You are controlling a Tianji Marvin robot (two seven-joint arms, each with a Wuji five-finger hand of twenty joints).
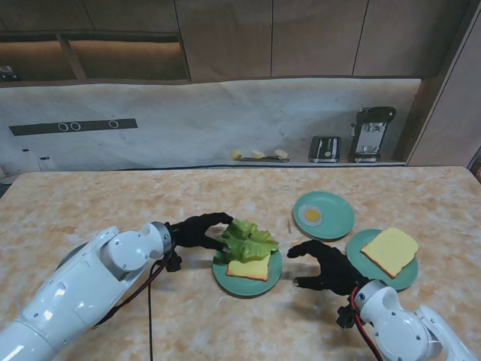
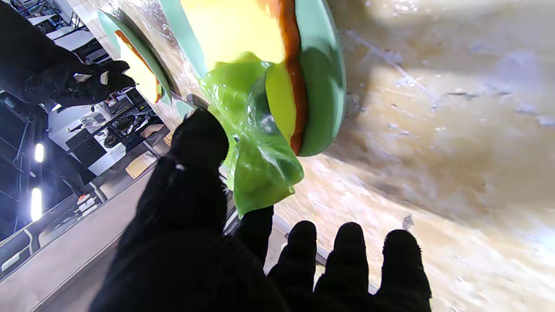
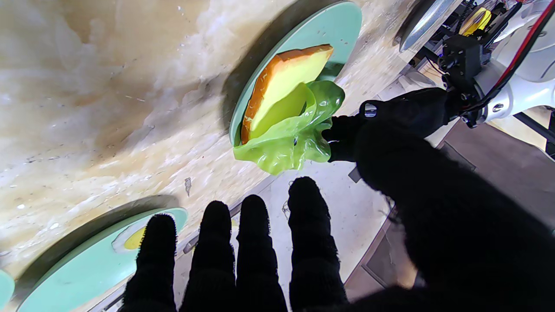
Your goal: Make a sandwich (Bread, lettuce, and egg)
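- The lettuce (image 1: 249,239) lies loose between the parted thumb and forefinger of the left hand (image 1: 197,230), and is draped over the far part of the bread (image 1: 249,268) on the near plate (image 1: 225,280).
- In the left wrist view the leaf (image 2: 256,143) is seen hanging just past the thumb tip, with the three other fingers (image 2: 347,247) held loosely extended and touching nothing.
- The step in hand is judged to be laying the lettuce on the bread; it would be done well if the leaf were laid flat and centred on the slice before the hand is drawn away, since much of it now overhangs the plate's far rim.
- The hand is best drawn away gently, so that the leaf is not dragged off by the fingertips as they leave.
- The left forearm is stretched low over the table, with the hand reaching in from the side of the plate.
- The right hand (image 1: 325,268) is held empty beside the same plate, fingers spread and curled, grasping nothing.
- Ahead of its fingers lies the egg (image 1: 310,216) on its own plate (image 1: 337,218); the second slice (image 1: 389,250) waits on a third plate (image 1: 361,244), beside the right wrist.
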